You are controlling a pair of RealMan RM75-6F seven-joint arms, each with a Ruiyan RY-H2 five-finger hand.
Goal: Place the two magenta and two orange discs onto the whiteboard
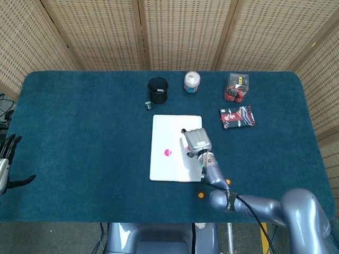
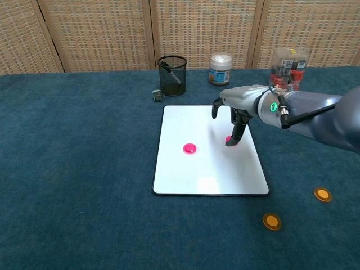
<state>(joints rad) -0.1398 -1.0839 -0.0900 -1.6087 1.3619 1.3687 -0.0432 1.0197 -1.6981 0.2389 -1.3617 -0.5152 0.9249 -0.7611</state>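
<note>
The whiteboard (image 1: 176, 165) (image 2: 211, 174) lies mid-table. One magenta disc (image 1: 168, 153) (image 2: 190, 148) rests on its left half. A second magenta disc (image 2: 228, 139) sits on the board's right half, right at the thumb tip of my right hand (image 1: 197, 140) (image 2: 241, 102). The thumb points down at it while the fingers stand apart, so nothing is pinched. Two orange discs (image 2: 271, 221) (image 2: 322, 194) lie on the cloth in front of and to the right of the board; the head view shows both orange discs (image 1: 201, 194). My left hand (image 1: 6, 161) hovers at the far left edge, fingers spread and holding nothing.
Behind the board stand a black mesh pen cup (image 1: 158, 90) (image 2: 172, 75), a small dark cube (image 1: 149, 106) (image 2: 158, 95), a white jar (image 1: 192, 82) (image 2: 220, 68) and a clear box (image 1: 237, 87) (image 2: 287, 66). A card pack (image 1: 237, 117) lies right of the board.
</note>
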